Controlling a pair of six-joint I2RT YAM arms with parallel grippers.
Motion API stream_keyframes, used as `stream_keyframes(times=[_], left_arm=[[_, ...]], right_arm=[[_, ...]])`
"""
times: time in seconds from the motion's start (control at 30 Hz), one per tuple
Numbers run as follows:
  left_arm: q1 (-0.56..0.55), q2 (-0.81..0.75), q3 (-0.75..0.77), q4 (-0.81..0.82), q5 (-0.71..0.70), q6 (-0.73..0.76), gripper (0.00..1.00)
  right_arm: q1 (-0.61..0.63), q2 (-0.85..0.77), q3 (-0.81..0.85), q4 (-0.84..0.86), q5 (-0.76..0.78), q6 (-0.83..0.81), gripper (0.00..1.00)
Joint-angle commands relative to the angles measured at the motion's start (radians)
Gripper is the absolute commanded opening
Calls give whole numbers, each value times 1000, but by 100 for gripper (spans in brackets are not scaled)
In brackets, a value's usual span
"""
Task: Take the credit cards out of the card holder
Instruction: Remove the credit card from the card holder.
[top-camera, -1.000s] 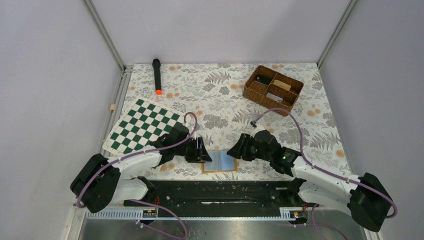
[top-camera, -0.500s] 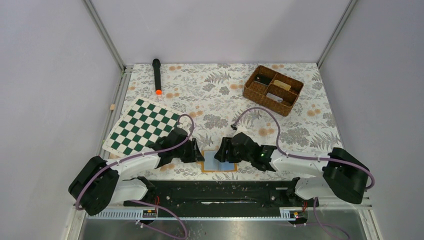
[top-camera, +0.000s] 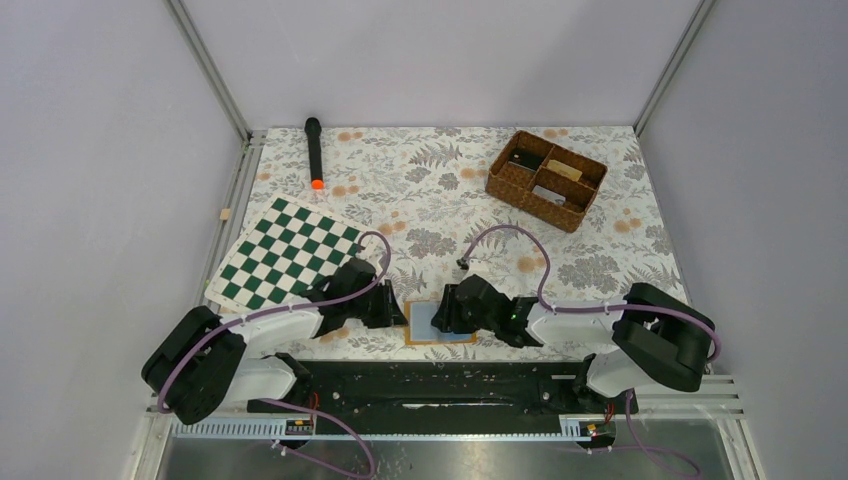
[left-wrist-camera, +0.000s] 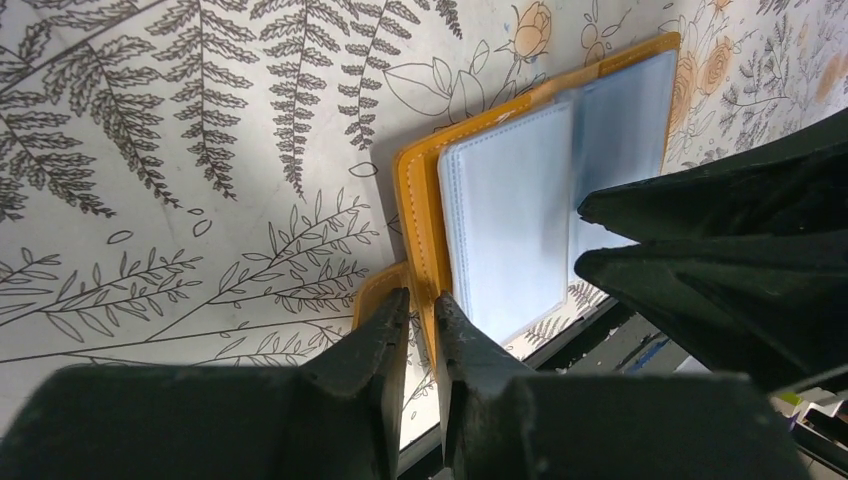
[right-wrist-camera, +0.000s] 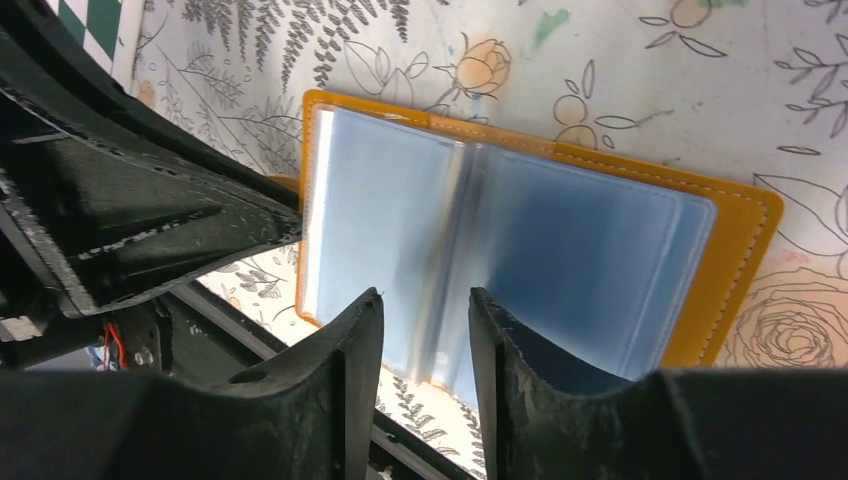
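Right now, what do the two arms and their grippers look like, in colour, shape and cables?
Both the left arm and the right arm have white links between bulky black joints. A thin purple cable loops along each. The left gripper and the right gripper are matte black, with two tapered fingers. A small green light shows on the right arm.

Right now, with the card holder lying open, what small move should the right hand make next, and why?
Probably close the right hand on the clear sleeve at the fold: its open fingers straddle that sleeve, and the left hand pinches the card holder by its left edge, steadying it.
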Motion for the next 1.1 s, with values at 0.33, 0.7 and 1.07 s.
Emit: stream_keyframes(times=[0.33,0.7,1.07], left_arm=[[-36,-166,36,84,163,-97,19],[-42,4,43,74,44,-26,6],[-42,26,17,84,17,-3,3]], right_arm=[[24,-31,-56,66,67,30,43],[29,-64,-54,29,89,32,46],[83,-59,84,-124,167,-22,46]])
